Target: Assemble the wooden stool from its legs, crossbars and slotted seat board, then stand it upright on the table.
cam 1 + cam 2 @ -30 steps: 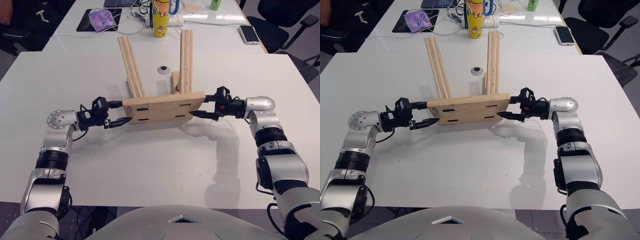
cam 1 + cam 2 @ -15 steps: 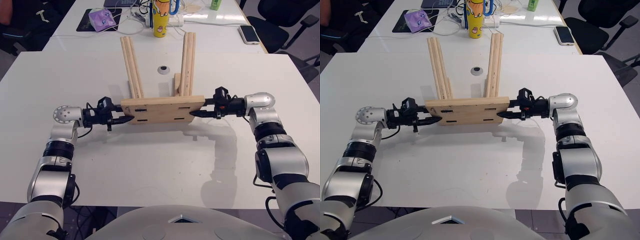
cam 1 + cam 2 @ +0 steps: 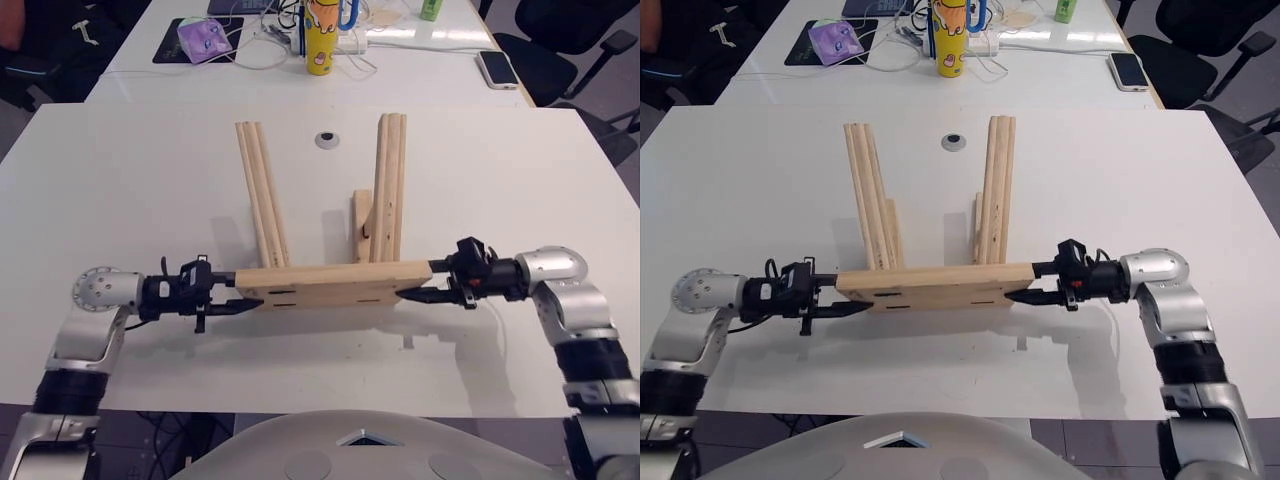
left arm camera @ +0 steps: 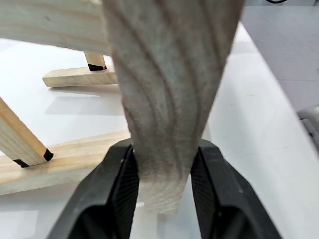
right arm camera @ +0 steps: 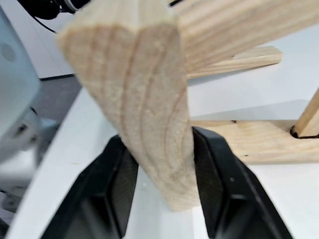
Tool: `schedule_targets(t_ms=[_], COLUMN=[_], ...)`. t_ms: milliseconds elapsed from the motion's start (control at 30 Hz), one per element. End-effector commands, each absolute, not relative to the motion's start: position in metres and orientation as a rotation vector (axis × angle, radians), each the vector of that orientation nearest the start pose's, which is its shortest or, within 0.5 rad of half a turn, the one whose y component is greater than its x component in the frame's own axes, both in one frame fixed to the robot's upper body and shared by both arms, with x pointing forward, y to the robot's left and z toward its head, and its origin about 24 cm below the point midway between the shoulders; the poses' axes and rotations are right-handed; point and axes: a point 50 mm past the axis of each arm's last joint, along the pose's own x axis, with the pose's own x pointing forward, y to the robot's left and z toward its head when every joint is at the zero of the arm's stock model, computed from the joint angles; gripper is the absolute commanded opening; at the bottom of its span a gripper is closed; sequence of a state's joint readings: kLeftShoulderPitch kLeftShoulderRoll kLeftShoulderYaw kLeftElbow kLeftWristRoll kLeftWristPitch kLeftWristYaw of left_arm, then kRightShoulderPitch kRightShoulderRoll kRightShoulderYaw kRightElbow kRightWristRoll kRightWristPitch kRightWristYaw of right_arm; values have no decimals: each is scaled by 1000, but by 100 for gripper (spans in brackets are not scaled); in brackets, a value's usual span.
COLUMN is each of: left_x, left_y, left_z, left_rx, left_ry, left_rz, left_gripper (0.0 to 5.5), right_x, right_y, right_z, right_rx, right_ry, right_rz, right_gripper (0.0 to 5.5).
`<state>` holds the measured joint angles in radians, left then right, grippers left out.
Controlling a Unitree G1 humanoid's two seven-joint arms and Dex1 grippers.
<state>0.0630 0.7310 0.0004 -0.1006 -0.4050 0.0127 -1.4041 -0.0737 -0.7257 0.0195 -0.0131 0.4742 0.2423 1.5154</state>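
The legs (image 3: 260, 190) are set in the seat board (image 3: 335, 285), which is held tight by the left claw (image 3: 243, 292) and right claw (image 3: 418, 285); it is not yet stood up

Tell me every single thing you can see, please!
seat board: one, pale wood, held between the grippers near the table's front
legs: four it seems, pale wood, pointing away from the seat board
round disc: one, black and white, on the table beyond the legs
table: one, white, under everything
cup: one, yellow, far table
phone: one, pale, far table, right side
flat item: one, purple, far table, left side
left gripper: one, black, jaws shut on the seat board's left end
right gripper: one, black, jaws shut on its right end
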Motion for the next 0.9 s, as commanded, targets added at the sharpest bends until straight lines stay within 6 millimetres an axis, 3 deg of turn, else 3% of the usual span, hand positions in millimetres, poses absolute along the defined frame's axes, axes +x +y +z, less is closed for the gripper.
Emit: schedule_targets(t_ms=[33,167,367,500,600,733,800,900], left_x=[173,174,185,203,224,252,262,280], left_y=[208,204,213,220,223,226,228,231], left_z=[166,204,243,247,242,220,211,201], left_rx=[13,-262,-604,-711,-782,-885,-939,-1025], left_ry=[359,434,476,528,599,717,757,765], left_rz=[-1560,-1635,-1688,-1642,-1580,-1464,-1408,-1318], left_gripper=[139,138,132,132,132,132,132,193], right_x=[169,172,171,197,234,268,278,286], right_y=[-192,-195,-213,-217,-218,-219,-219,-222], right_z=[184,227,267,283,279,249,230,203], right_rx=[212,339,615,752,892,1083,1156,1219], right_ry=[477,588,804,818,818,872,920,983], right_rz=[1774,1828,1896,1907,1818,1642,1557,1414], right_gripper=[154,149,138,138,138,138,138,138])
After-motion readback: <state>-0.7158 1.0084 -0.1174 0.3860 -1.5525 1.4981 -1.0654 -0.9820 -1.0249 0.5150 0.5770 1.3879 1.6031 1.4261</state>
